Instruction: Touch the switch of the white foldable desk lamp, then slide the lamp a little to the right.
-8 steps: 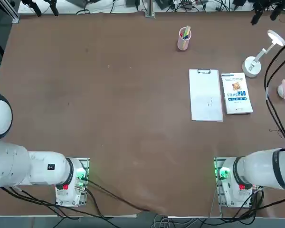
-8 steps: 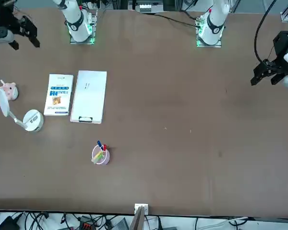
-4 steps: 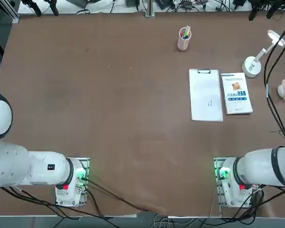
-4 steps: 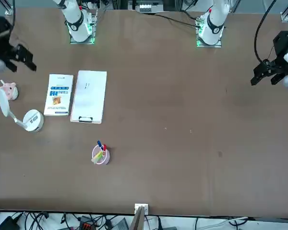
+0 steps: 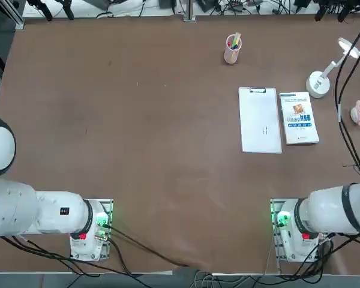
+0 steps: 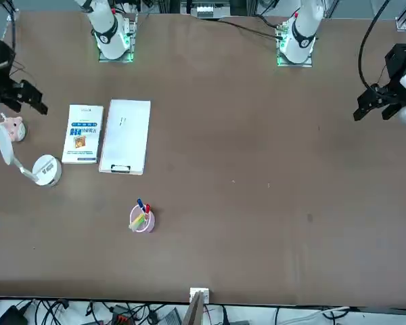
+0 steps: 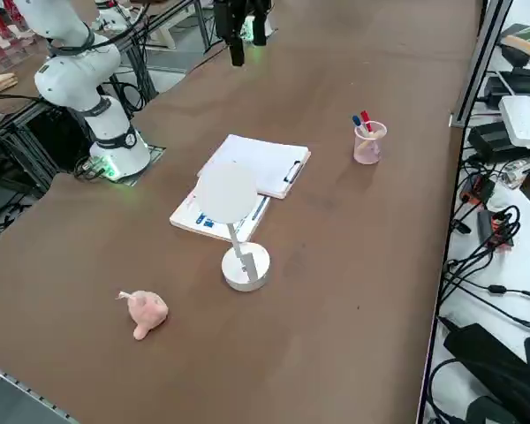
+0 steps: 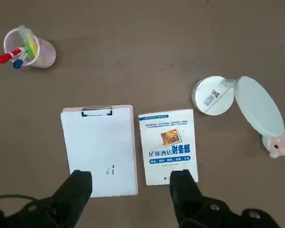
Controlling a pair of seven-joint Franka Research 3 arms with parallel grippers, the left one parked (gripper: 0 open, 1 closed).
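Above the desk [image 7: 353, 291], with our right gripper [image 8: 130, 183] spread wide, we could tip the lamp [image 8: 213, 96] by pressing its switch off-centre.

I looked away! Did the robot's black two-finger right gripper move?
Yes. In the front view, the right gripper came closer to the small pink pig toy.

White, rounded arm segments meet at black ring bands.
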